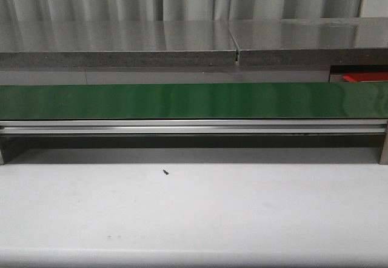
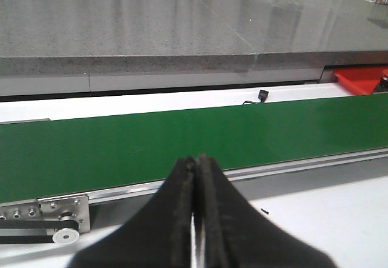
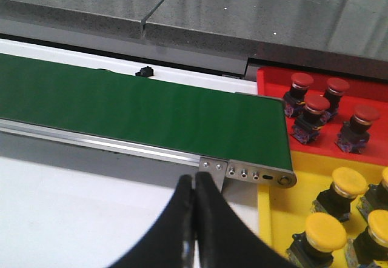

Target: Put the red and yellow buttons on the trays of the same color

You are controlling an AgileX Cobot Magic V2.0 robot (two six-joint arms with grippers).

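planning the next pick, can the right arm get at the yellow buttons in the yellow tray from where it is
Probably yes. The right gripper sits shut beside the yellow tray, nothing lies between it and the nearest yellow button, but it must open first.

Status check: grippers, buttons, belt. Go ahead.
Left gripper shut, empty. Right gripper shut, empty. Red buttons in red tray, yellow buttons in yellow tray. Green belt bare.

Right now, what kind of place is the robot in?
Probably a factory-style sorting bench or test lab. A green conveyor belt runs across the table, and at its end sit a red tray and a yellow tray full of push buttons.
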